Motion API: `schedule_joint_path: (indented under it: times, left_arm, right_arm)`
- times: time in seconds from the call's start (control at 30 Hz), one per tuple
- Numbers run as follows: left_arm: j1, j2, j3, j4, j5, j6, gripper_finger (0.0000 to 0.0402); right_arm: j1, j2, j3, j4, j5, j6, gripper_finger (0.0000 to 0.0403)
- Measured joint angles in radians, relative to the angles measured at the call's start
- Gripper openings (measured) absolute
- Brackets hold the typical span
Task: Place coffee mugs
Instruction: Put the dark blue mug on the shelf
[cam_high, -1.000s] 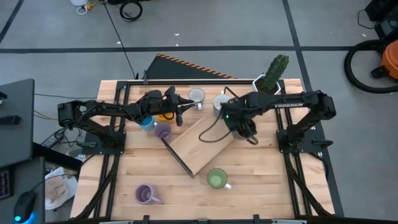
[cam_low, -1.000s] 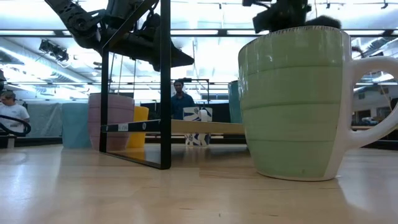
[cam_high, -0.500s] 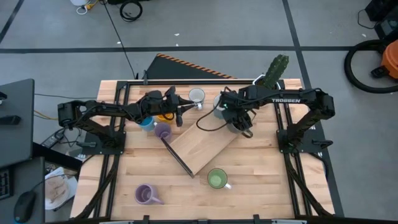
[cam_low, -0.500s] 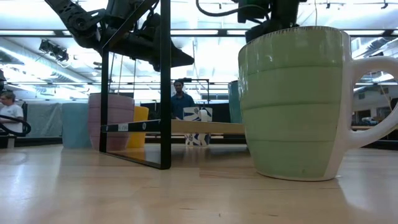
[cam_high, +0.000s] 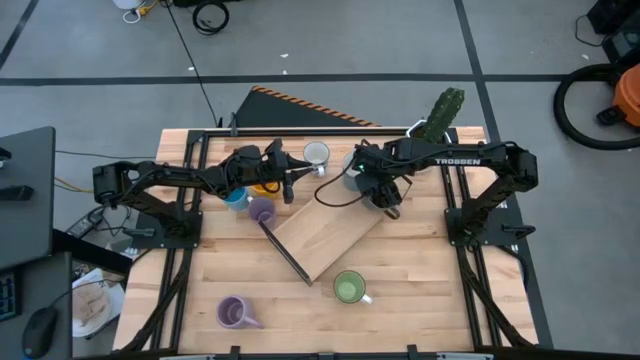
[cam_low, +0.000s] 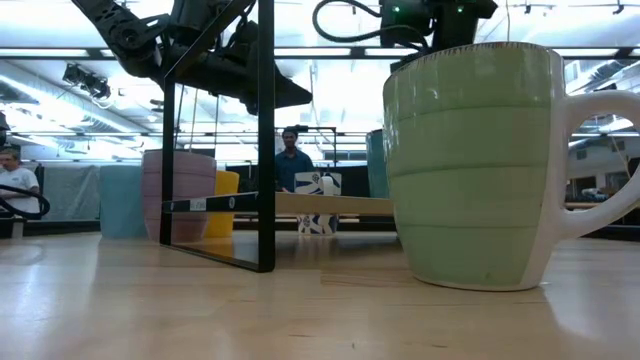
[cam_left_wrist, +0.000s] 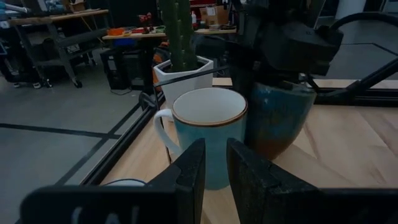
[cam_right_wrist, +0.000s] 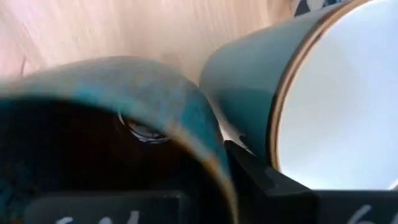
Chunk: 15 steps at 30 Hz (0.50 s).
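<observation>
My right gripper (cam_high: 378, 188) stands over the dark brown, teal-glazed mug (cam_left_wrist: 278, 118), shut on it, right beside a pale mug (cam_left_wrist: 208, 134) near the table's far edge. A white mug (cam_high: 316, 154) stands just left of these. My left gripper (cam_high: 291, 186) hovers slightly open, pointing at the pale mug, over the orange mug (cam_high: 266, 186). The blue mug (cam_high: 236, 198) and a lilac mug (cam_high: 262, 210) stand below its arm. The green mug (cam_high: 349, 288) and the second lilac mug (cam_high: 233, 313) stand on their bases near the near edge. My right gripper holds the dark mug by its rim (cam_right_wrist: 186, 112) from above, fingers pointing down. One finger (cam_right_wrist: 261, 183) lies outside the wall, in the gap toward the pale mug (cam_right_wrist: 336, 93); the mug's dark inside hides the other. The mug is upright; whether its base touches the table I cannot tell.
A slanted wooden board (cam_high: 325, 235) with a black frame edge (cam_high: 285, 250) lies mid-table, between the far mugs and the green one. The white angular cactus pot (cam_high: 437, 120) sits at the far right corner. People show in the room behind the table.
My right gripper has carried the dark mug from over the board's right corner toward the table's far left, up beside the pale mug. The left arm has kept still.
</observation>
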<state>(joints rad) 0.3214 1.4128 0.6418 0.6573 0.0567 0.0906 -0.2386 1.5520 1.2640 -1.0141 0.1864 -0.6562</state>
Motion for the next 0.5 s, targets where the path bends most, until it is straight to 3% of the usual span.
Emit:
schedule_joint_path:
  times: [0.5]
  left_arm:
    - [0.000, 0.000, 0.000, 0.002, 0.000, 0.000, 0.0071]
  right_arm:
    - [-0.024, -0.001, 0.000, 0.000, 0.004, 0.003, 0.0147]
